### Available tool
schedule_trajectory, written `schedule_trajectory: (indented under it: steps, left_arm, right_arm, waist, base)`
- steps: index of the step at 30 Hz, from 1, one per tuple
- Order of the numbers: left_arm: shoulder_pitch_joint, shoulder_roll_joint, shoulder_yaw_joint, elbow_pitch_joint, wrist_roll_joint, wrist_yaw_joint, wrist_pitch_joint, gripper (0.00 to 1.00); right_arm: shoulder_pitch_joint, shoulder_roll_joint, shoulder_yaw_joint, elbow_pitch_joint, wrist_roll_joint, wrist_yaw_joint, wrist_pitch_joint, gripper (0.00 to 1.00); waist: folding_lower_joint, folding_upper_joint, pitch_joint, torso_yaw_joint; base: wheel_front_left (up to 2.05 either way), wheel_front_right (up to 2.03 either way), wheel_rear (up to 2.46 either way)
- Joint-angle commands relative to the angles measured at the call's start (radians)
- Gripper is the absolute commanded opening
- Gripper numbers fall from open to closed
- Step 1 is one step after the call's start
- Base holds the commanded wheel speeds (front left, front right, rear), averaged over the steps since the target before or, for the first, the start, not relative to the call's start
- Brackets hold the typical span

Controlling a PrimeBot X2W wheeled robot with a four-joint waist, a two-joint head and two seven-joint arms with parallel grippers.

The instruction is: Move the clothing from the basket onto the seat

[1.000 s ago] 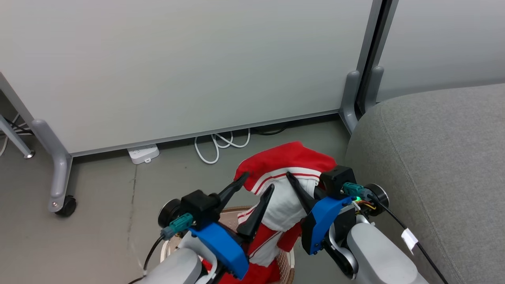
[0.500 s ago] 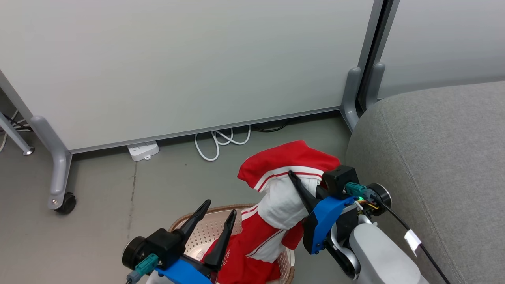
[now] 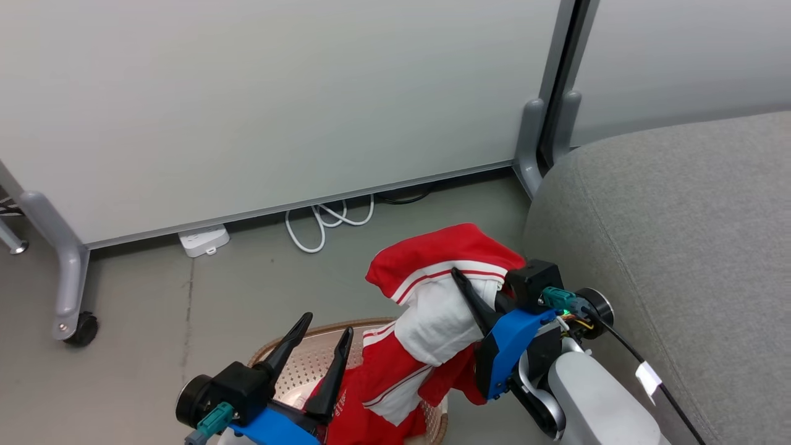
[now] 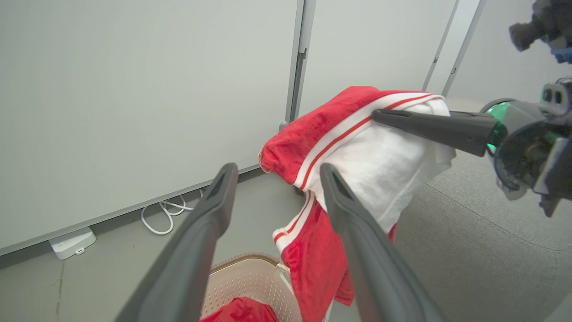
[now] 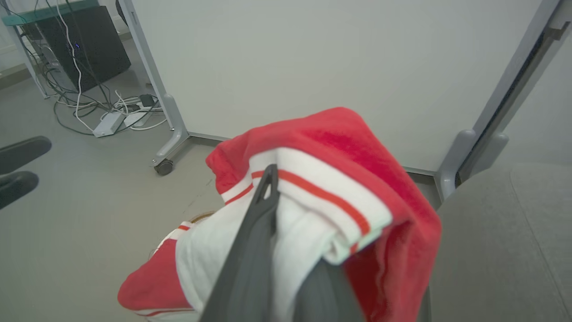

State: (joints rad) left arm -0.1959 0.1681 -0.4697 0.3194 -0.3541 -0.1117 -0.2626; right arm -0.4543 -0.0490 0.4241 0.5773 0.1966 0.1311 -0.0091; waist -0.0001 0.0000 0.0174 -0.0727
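Observation:
A red and white piece of clothing (image 3: 432,309) hangs from my right gripper (image 3: 460,279), which is shut on its white panel just left of the seat (image 3: 680,247). Its lower end trails into the basket (image 3: 371,322) on the floor. In the right wrist view the right gripper (image 5: 279,188) pinches the folded clothing (image 5: 339,147), one finger under the cloth. Low over the basket's left side, my left gripper (image 3: 326,326) stands open and holds nothing. From the left wrist, the left gripper (image 4: 278,170) frames the clothing (image 4: 380,165); more red cloth (image 4: 241,311) lies in the basket (image 4: 250,286).
A white partition panel on grey castor feet (image 3: 71,290) stands behind the basket. A power strip (image 3: 203,240) and a looped white cable (image 3: 321,222) lie on the floor at its base. Bare grey floor spreads to the left.
My open left gripper has drawn back from the hanging clothing, down and left to the basket. The right gripper keeps its hold. The head camera has turned slightly right.

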Motion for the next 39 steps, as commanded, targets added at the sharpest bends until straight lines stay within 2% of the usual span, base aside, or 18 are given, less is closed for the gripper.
schedule_trajectory:
  steps: [1, 14, 24, 30, 39]
  left_arm:
    - [0.004, -0.003, 0.007, -0.002, 0.01, -0.005, -0.003, 1.0]
    - [-0.03, -0.01, 0.01, -0.001, 0.054, -0.017, -0.003, 1.0]
    - [-0.037, -0.004, 0.005, -0.001, 0.062, -0.019, -0.003, 1.0]
    - [-0.039, 0.0, -0.004, 0.005, 0.057, -0.019, -0.003, 1.0]
    - [-0.05, 0.005, -0.008, 0.006, 0.042, -0.02, -0.003, 1.0]
  right_arm:
    - [-0.006, -0.002, -0.002, -0.004, -0.003, -0.001, -0.001, 0.0]
    - [-0.014, -0.002, 0.014, -0.001, 0.012, -0.001, -0.016, 0.0]
    - [-0.008, -0.002, 0.008, 0.004, 0.019, -0.001, -0.028, 0.0]
    - [0.0, -0.001, 0.005, 0.01, 0.025, -0.001, -0.035, 0.0]
    - [-0.003, -0.002, -0.017, 0.017, 0.022, -0.001, -0.043, 0.0]
  waist:
    - [0.0001, 0.0, 0.011, -0.028]
    - [0.0001, 0.0, 0.039, -0.26]
    - [0.0001, 0.0, 0.047, -0.391]
    - [0.0001, 0.0, 0.051, -0.424]
    - [0.0001, 0.0, 0.061, -0.409]
  base:
    - [0.0, 0.0, 0.0]
    - [0.0, 0.0, 0.0]
    - [0.0, 0.0, 0.0]
    - [0.0, 0.0, 0.0]
    - [0.0, 0.0, 0.0]
